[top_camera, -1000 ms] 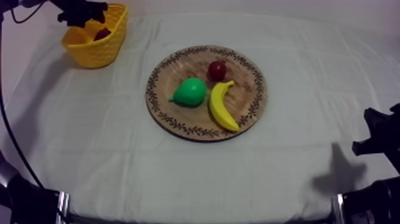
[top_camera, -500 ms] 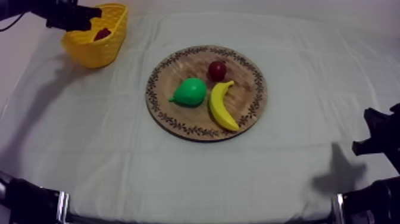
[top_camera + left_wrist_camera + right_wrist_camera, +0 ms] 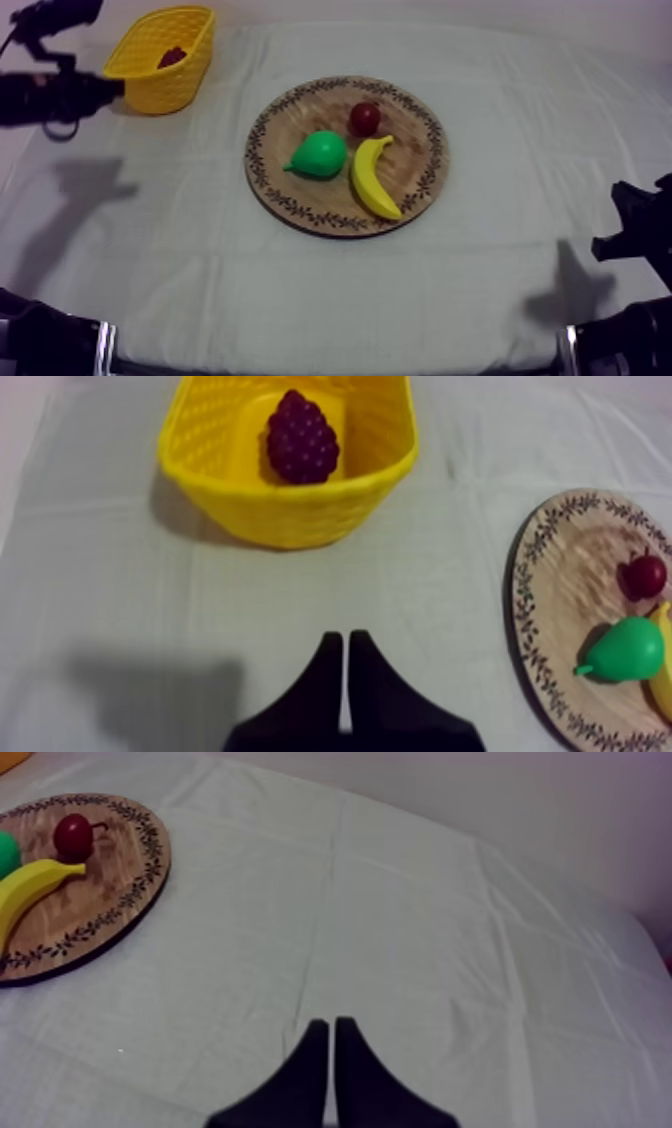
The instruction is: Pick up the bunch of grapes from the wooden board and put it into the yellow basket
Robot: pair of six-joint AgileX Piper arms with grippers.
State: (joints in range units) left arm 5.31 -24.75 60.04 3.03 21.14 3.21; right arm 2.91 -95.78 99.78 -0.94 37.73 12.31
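The dark purple bunch of grapes [image 3: 300, 436] lies inside the yellow basket [image 3: 290, 511] at the table's far left; from above the grapes [image 3: 172, 57] show as a dark patch in the basket [image 3: 190, 70]. My left gripper [image 3: 118, 88] hovers just left of the basket, apart from it. Its fingers lie together as a narrow wedge, so the left gripper [image 3: 345, 648] is shut on nothing. My right gripper [image 3: 330, 1027] is also shut and empty over bare cloth, and the right gripper [image 3: 622, 238] sits low at the right edge.
The round wooden board [image 3: 420, 195] lies mid-table. On it are a green pear [image 3: 320, 155], a banana [image 3: 372, 177] and a small red fruit [image 3: 364, 118]. Open cloth surrounds the board in front and to the right.
My left gripper has drawn back from over the basket to its left side and closed its fingers. The grapes stay in the basket. The right arm has not moved.
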